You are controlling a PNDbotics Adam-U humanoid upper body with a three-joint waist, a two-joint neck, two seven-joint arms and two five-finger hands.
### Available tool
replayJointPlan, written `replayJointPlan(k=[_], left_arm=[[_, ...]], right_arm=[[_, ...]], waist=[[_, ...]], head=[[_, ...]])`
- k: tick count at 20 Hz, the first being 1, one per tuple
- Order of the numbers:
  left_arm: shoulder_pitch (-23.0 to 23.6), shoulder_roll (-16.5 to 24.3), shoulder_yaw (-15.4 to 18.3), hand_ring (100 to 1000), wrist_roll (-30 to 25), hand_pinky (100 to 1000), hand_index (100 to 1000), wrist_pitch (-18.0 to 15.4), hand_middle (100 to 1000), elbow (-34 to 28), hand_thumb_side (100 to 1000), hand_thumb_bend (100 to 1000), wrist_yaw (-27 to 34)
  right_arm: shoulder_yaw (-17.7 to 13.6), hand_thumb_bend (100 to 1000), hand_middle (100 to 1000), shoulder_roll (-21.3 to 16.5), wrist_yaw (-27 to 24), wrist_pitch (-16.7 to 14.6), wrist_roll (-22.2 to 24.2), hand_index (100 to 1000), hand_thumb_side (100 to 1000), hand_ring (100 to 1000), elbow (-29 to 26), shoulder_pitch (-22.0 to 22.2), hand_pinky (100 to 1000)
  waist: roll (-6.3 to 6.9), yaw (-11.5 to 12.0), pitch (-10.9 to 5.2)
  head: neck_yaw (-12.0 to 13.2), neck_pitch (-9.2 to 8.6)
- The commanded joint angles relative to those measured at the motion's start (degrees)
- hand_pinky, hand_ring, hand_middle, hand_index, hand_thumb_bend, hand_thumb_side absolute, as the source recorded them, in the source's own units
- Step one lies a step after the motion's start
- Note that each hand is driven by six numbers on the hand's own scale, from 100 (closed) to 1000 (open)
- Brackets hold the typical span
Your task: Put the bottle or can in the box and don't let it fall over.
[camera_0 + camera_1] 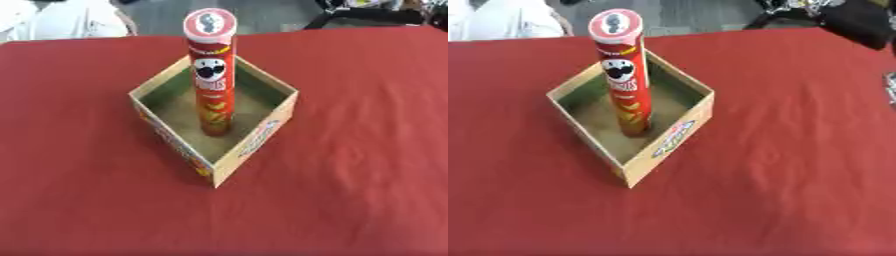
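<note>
A tall red Pringles can (211,75) with a white lid stands upright inside an open cardboard box (259,138), near the box's middle, its base on the box floor. Nothing touches the can. The box sits cornerwise on the red tablecloth, one corner pointing at me. My left hand shows in neither view. A black and silver piece of my right arm (859,27) lies beyond the table's far right corner, well away from the can. A small grey sliver, which may be my right hand (891,90), shows at the right edge of the right eye view.
The red tablecloth (350,175) spreads wide to the left, right and near side of the box. Its far edge (87,41) runs just behind the box, with grey floor past it. A person in white (61,20) is beyond the far left edge.
</note>
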Motion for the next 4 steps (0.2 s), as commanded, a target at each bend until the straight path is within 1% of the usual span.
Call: replayJointPlan(k=[1,4], left_arm=[[1.78,4.12,3.73,875,2.87,894,813,0.25,846,-3.47,363,567,2.82],[5.52,6.05,6.52,881,5.46,897,818,0.24,854,-5.35,393,517,5.42]], right_arm=[[-1.01,253,811,-1.54,-0.51,-0.06,-0.46,828,323,849,-1.04,-0.55,691],[-1.19,252,811,-1.56,-0.57,-0.13,-0.65,828,322,850,-1.04,-0.54,691]], waist=[[-0.33,0.29,-1.42],[-0.73,0.54,-1.33]], head=[[-0.41,-0.87],[-0.55,-1.41]])
